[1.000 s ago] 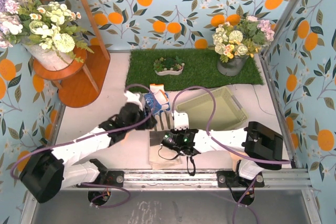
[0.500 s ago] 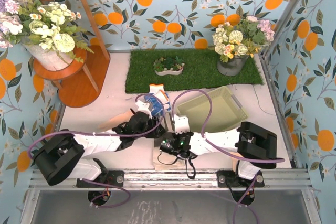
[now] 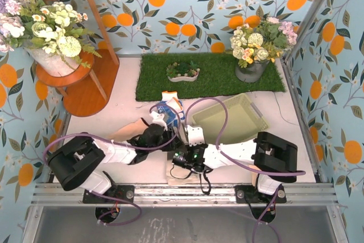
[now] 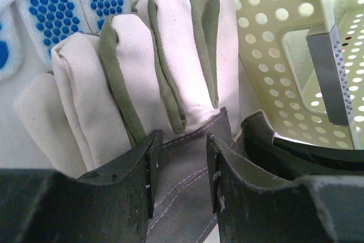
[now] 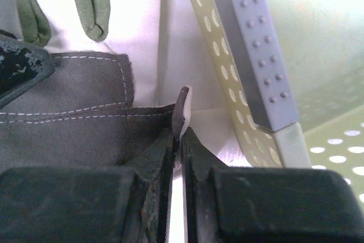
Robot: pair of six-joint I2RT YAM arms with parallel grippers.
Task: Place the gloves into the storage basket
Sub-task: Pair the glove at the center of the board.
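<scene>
Work glove point(image 4: 170, 72), fingers toward the back

A staged robot test cell dressed as a garden corner. Orange-and-blossom wallpaper point(image 3: 187, 4) covers the walls at top and sides. An artificial grass mat point(image 3: 222, 78) lies upper centre, with a potted bouquet point(image 3: 259, 44) at its right. An aluminium rail point(image 3: 182, 189) carrying arm bases point(image 3: 259, 193) crosses the bottom.
</scene>
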